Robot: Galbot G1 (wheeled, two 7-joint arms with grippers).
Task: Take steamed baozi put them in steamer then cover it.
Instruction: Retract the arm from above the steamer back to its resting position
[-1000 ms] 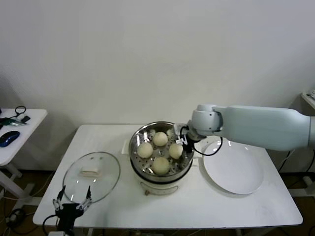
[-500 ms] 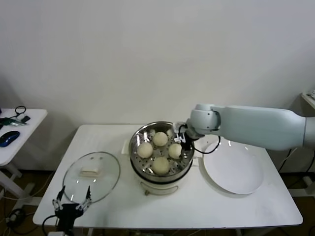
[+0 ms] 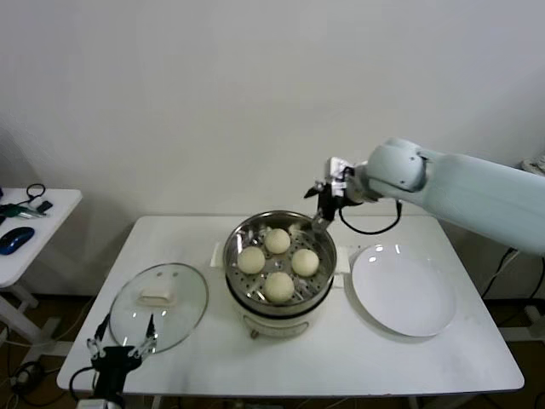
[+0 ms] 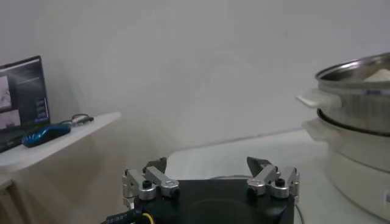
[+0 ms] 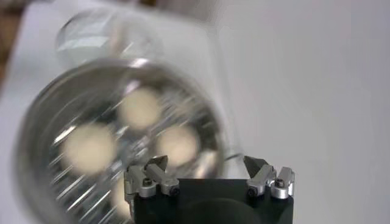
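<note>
The steamer (image 3: pixel 232 266), a shiny steel pot on a white base, stands mid-table with several cream-white baozi (image 3: pixel 278 241) on its perforated tray. My right gripper (image 3: pixel 322 203) hangs open and empty above the pot's far right rim. In the right wrist view the right gripper (image 5: pixel 205 163) looks down on the steamer (image 5: pixel 27 140) and the baozi (image 5: pixel 90 148). My left gripper (image 3: pixel 120 346) waits open at the table's front left edge, just before the glass lid (image 3: pixel 183 294). In the left wrist view the left gripper (image 4: pixel 208 167) is empty, with the steamer (image 4: pixel 359 125) off to one side.
A flat white plate (image 3: pixel 402 291) lies bare, right of the steamer. The lid's whitish handle (image 3: pixel 156 297) points up. A small side table (image 3: pixel 38 223) with a blue mouse and cables stands at the far left. The wall runs close behind the table.
My right gripper has opened, left a baozi on the tray's right side and risen up and back from the pot. The left arm has barely moved.
</note>
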